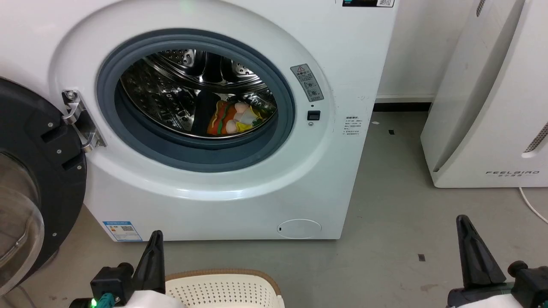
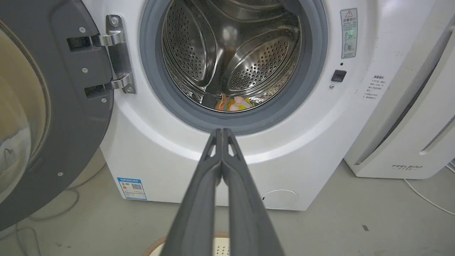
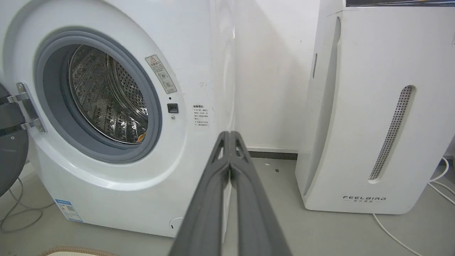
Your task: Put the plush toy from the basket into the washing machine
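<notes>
Toy (image 1: 233,117) lies in the washer (image 1: 214,205) drum, door (image 1: 30,171) open, so the job looks done. Left tool (image 2: 222,133) and right tool (image 3: 230,134) are pinched closed and empty, held low near the basket (image 1: 222,284), clear of the opening.

Grey floor (image 1: 385,205), white wall (image 1: 411,51), dark skirting (image 1: 402,107), white FEELBIRD appliance (image 1: 483,107), loose white cable (image 1: 533,207)

Holds the dark, long-fingered left gripper (image 1: 156,239) low at the left and the matching dark right gripper (image 1: 463,224) low at the right, both pressed closed, empty, pointing forward.
</notes>
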`<state>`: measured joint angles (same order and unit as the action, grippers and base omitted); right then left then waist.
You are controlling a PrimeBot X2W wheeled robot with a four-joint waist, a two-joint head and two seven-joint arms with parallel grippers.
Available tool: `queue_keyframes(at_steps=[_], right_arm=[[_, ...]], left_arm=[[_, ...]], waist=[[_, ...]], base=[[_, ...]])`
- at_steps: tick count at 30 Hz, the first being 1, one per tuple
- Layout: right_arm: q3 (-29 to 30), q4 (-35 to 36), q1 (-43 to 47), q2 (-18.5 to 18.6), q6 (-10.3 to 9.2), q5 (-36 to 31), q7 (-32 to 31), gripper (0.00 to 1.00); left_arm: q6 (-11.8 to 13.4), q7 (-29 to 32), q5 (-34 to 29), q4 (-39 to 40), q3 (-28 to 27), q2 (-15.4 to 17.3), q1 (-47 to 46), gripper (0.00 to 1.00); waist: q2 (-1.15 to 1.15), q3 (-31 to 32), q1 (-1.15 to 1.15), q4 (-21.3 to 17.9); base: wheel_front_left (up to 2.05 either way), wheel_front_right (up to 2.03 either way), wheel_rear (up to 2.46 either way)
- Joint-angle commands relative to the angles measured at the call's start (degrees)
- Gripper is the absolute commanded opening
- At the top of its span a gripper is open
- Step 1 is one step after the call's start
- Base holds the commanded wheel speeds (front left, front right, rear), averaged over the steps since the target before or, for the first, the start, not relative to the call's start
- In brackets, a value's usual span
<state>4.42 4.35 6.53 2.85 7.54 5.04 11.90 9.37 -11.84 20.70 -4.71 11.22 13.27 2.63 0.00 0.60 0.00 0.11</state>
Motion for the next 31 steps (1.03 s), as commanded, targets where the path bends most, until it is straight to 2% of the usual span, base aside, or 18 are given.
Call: queue_keyframes(at_steps=[1, 31], right_arm=[[-0.21, -0.22, -1.03, 0.01, -0.01, -0.30, -0.36, 0.00], [-1.46, -1.43, -2.66, 0.01, -0.02, -1.69, -3.77, 0.00]], left_arm=[[-0.39, 0.33, -0.82, 0.45, -0.54, -0.37, -0.42, 0.00], [-3.04, 3.73, -6.68, 1.71, -3.69, -3.33, -1.08, 0.00]], waist=[[0.00, -0.01, 0.00, 0.00], [0.00, -0.18, 0.00, -0.03]], base=[[0.00, 0.00, 0.00], [0.00, 0.00, 0.00]])
